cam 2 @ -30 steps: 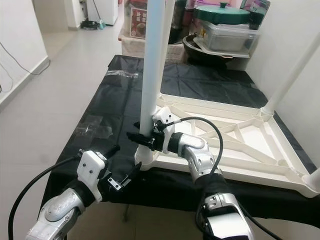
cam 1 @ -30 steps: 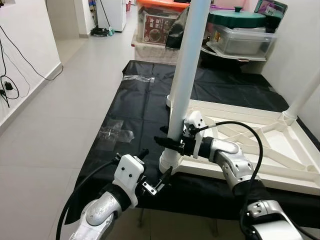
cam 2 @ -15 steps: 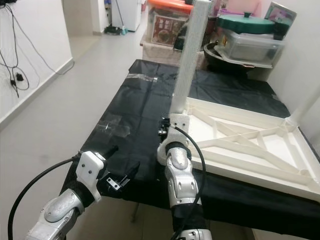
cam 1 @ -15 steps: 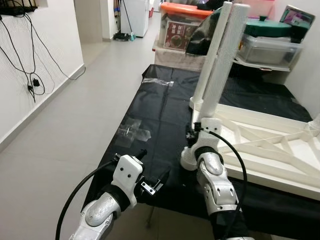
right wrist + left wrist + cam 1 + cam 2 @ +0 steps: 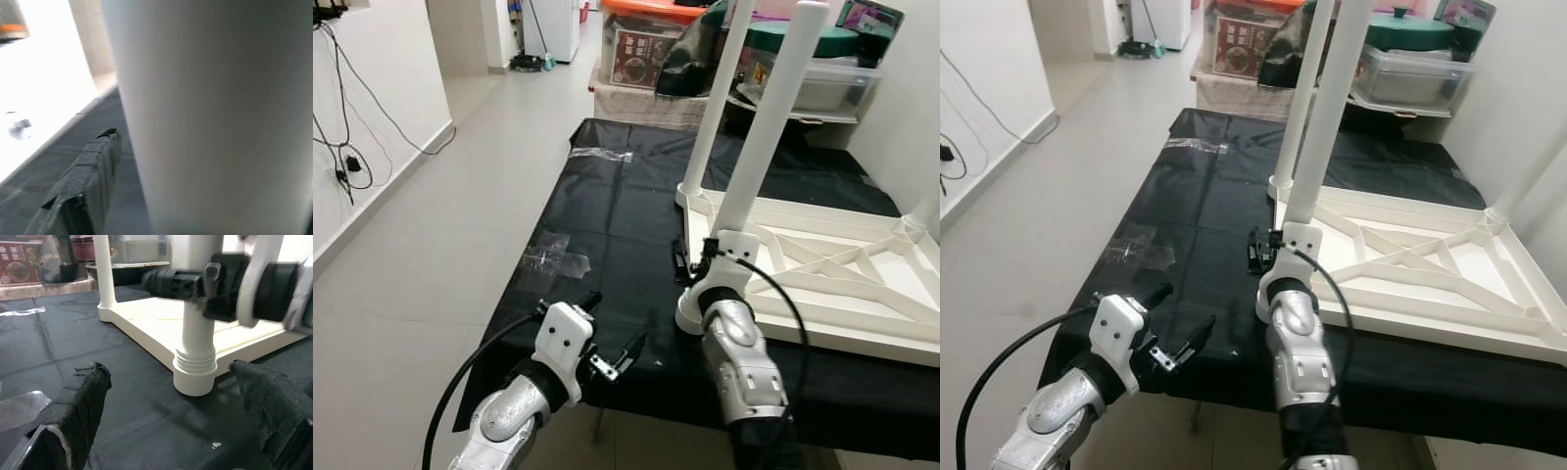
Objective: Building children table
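Right gripper [image 5: 690, 262] jaws open round the upright white plastic table leg [image 5: 759, 137]; left gripper [image 5: 619, 354] released, near-left.

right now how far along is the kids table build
Done: the far leg stands in the upside-down white tabletop, and a third leg base shows at the far right corner. In hand: the right gripper is at the near leg. The left gripper hovers open. Fourth corner unseen.
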Motion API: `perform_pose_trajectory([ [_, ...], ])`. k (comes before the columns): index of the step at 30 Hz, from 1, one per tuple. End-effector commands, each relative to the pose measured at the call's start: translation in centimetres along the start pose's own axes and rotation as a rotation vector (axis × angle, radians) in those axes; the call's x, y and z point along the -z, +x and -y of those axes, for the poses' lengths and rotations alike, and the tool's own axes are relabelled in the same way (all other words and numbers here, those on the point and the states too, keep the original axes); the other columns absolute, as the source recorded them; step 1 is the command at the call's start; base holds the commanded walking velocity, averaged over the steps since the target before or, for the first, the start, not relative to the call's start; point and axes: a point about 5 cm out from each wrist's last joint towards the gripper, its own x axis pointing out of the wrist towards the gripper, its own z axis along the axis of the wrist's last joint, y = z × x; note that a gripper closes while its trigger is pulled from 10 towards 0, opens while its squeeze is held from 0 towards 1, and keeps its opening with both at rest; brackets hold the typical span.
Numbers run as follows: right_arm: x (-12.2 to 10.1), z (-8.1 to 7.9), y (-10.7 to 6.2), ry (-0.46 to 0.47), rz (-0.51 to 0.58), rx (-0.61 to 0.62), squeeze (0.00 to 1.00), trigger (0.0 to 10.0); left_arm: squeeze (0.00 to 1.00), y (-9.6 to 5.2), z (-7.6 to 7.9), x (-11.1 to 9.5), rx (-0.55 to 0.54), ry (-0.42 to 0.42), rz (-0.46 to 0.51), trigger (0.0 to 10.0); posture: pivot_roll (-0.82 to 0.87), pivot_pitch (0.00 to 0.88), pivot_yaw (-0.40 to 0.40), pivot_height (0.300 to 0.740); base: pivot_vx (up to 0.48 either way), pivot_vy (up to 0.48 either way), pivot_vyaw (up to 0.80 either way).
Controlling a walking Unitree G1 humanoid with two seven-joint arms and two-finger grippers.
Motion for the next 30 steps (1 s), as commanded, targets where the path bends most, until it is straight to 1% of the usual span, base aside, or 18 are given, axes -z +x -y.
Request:
perform_pose_trajectory([
  [1, -0.4, -0.5, -0.3, 0.007, -0.046, -0.294, 0.00, 10.0, 0.00, 0.2, 0.1, 0.2, 0.014, 0.002, -0.007, 10.0, 0.12, 0.000, -0.096, 0.740, 0.000, 0.000, 0.00],
  [2, -0.4, -0.5, -0.3, 0.007, -0.046, -0.294, 0.00, 10.0, 0.00, 0.2, 0.1, 0.2, 0.014, 0.002, -0.007, 10.0, 0.12, 0.000, -0.096, 0.740, 0.000, 0.000, 0.00],
  [3, -0.4, -0.2, -0.6, -0.022, -0.077, -0.384, 0.00, 10.0, 0.00, 0.2, 0.1, 0.2, 0.015, 0.002, -0.006, 10.0, 0.12, 0.000, -0.096, 0.740, 0.000, 0.000, 0.00],
  [5, -0.4, -0.2, -0.6, -0.022, -0.077, -0.384, 0.00, 10.0, 0.00, 0.2, 0.1, 0.2, 0.015, 0.002, -0.006, 10.0, 0.12, 0.000, -0.096, 0.740, 0.000, 0.000, 0.00],
  [6, -0.2, 0.2, -0.8, -0.035, -0.128, -0.478, 0.00, 10.0, 0.00, 0.3, 0.2, 0.2, 0.017, 0.002, -0.006, 10.0, 0.12, 0.000, -0.093, 0.740, 0.000, 0.000, 0.00],
  [7, -0.2, 0.2, -0.8, -0.035, -0.128, -0.478, 0.00, 10.0, 0.00, 0.3, 0.2, 0.2, 0.017, 0.002, -0.006, 10.0, 0.12, 0.000, -0.093, 0.740, 0.000, 0.000, 0.00],
  [9, -0.1, 1.0, -0.6, -0.044, -0.221, -0.665, 0.00, 10.0, 0.00, 0.4, 0.2, 0.2, 0.024, 0.006, -0.006, 10.0, 0.13, 0.000, -0.097, 0.740, 0.000, 0.000, 0.00],
  [10, -0.1, 1.0, -0.6, -0.044, -0.221, -0.665, 0.00, 10.0, 0.00, 0.4, 0.2, 0.2, 0.024, 0.006, -0.006, 10.0, 0.13, 0.000, -0.097, 0.740, 0.000, 0.000, 0.00],
  [15, -0.2, 1.2, 0.5, -0.012, -0.281, -0.842, 0.00, 10.0, 0.00, 0.5, 0.4, 0.2, 0.038, 0.020, 0.000, 10.0, 0.14, 0.000, -0.101, 0.740, 0.000, 0.000, 0.00],
  [17, -0.2, 1.1, 0.5, -0.009, -0.287, -0.863, 0.00, 10.0, 0.00, 0.5, 0.4, 0.2, 0.039, 0.021, 0.000, 10.0, 0.14, 0.000, -0.101, 0.740, 0.000, 0.000, 0.00],
  [18, -0.1, 0.9, 0.4, 0.008, -0.294, -0.902, 0.00, 9.5, 0.00, 0.5, 0.3, 0.2, 0.040, 0.022, 0.000, 10.0, 0.15, 0.000, -0.101, 0.740, 0.000, 0.000, 0.00],
  [19, -0.1, 0.9, 0.4, 0.008, -0.294, -0.902, 0.00, 9.5, 0.00, 0.5, 0.3, 0.2, 0.040, 0.022, 0.000, 10.0, 0.15, 0.000, -0.101, 0.740, 0.000, 0.000, 0.00],
  [20, 0.1, 0.6, 0.1, 0.019, -0.307, -0.940, 0.00, 0.0, 0.00, 0.5, 0.3, 0.2, 0.040, 0.022, 0.000, 10.0, 0.15, 0.000, -0.103, 0.740, 0.000, 0.000, 0.00],
  [23, 0.4, 0.4, -0.2, 0.017, -0.317, -0.973, 0.00, 0.0, 0.00, 0.5, 0.3, 0.2, 0.041, 0.023, -0.002, 10.0, 0.15, 0.000, -0.099, 0.740, 0.000, 0.000, 0.00],
  [24, 0.5, 0.6, 0.1, -0.016, -0.298, -0.909, 0.00, 0.0, 0.00, 0.5, 0.3, 0.3, 0.043, 0.023, -0.003, 10.0, 0.15, 0.000, -0.099, 0.740, 0.000, 0.000, 0.00],
  [26, 0.5, 0.6, 0.1, -0.016, -0.298, -0.909, 0.00, 0.0, 0.00, 0.5, 0.3, 0.3, 0.043, 0.023, -0.003, 10.0, 0.15, 0.000, -0.099, 0.740, 0.000, 0.000, 0.00],
  [27, 0.5, 0.8, 0.4, -0.038, -0.283, -0.860, 0.00, 0.0, 0.00, 0.5, 0.3, 0.3, 0.043, 0.024, -0.003, 10.0, 0.15, 0.000, -0.099, 0.740, 0.000, 0.000, 0.00],
  [30, 0.6, 2.7, 1.7, -0.061, -0.217, -0.507, 0.00, 0.0, 0.00, 0.5, 0.3, 0.4, 0.043, 0.023, -0.004, 10.0, 0.15, 0.000, -0.100, 0.740, 0.000, 0.000, 0.00],
])
